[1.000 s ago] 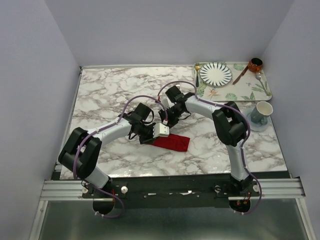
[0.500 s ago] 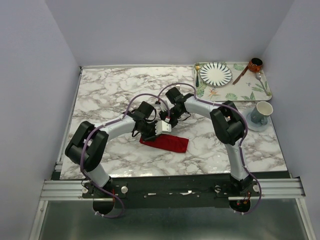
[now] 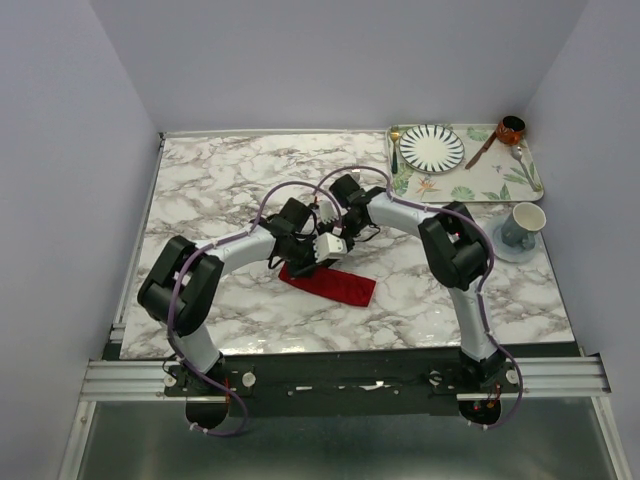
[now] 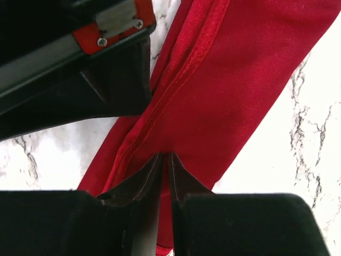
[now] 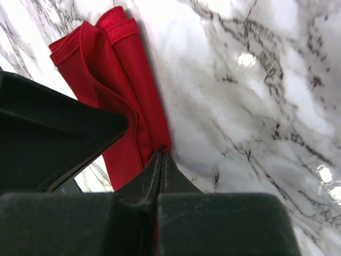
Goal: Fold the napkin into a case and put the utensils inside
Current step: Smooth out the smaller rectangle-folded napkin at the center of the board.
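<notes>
The napkin [image 3: 340, 286] lies mid-table, folded into a narrow deep-red strip slanting down to the right. Both grippers meet over its left end. My left gripper [image 3: 303, 262] is slightly open over a fold of the napkin [image 4: 240, 80], with red cloth beneath its tips [image 4: 165, 156]. My right gripper [image 3: 335, 247] is shut on the long edge of the napkin [image 5: 106, 69], its tips [image 5: 161, 153] pressed together on the hem. A silver utensil [image 3: 520, 158] rests on the tray at the far right.
A leaf-patterned tray [image 3: 500, 186] at the back right holds a striped plate [image 3: 432, 148], a gold spoon [image 3: 395, 142], a brown wooden utensil [image 3: 481, 150] and a small brown pot [image 3: 512, 127]. A cup on a saucer [image 3: 522, 228] stands below the tray.
The right gripper has closed on the napkin's edge. The left arm has swung right and farther back, and the napkin's left end now shows from under it.
</notes>
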Motion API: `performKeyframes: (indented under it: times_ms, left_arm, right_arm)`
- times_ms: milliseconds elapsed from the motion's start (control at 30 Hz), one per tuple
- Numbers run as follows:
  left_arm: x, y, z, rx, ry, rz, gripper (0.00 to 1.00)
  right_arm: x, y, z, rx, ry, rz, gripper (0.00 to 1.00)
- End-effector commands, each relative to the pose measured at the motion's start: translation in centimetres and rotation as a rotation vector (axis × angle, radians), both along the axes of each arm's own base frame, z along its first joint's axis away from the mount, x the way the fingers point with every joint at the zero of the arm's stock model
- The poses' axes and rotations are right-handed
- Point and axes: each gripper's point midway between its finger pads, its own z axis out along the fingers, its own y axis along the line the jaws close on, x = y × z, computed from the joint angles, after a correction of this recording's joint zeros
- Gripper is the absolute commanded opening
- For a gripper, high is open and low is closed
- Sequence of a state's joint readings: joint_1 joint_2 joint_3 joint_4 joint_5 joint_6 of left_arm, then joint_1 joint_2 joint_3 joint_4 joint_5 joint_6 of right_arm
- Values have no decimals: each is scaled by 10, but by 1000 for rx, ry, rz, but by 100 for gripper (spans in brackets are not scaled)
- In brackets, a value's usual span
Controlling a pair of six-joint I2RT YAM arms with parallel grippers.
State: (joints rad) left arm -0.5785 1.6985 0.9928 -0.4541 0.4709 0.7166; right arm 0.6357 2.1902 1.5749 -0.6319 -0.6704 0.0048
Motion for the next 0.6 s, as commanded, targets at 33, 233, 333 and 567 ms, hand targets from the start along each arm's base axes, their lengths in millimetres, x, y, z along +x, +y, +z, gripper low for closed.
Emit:
performKeyframes:
  times_ms: [33,233,333,567]
  left_arm:
    - [8,3,7,13,-8,94,30]
    - [31,-3,83,-148,-110,217,52]
    - [45,1,136,-232,-211,274,64]
    - [66,24,240,-441,-441,442,99]
  right_arm:
    - [22,5,9,0,-107,19,10]
    - [68,-12,76,42,-290,-69,26]
    - [82,-21,128,81,-423,-88,51]
    - [98,-45,223,89,-716,-120,89]
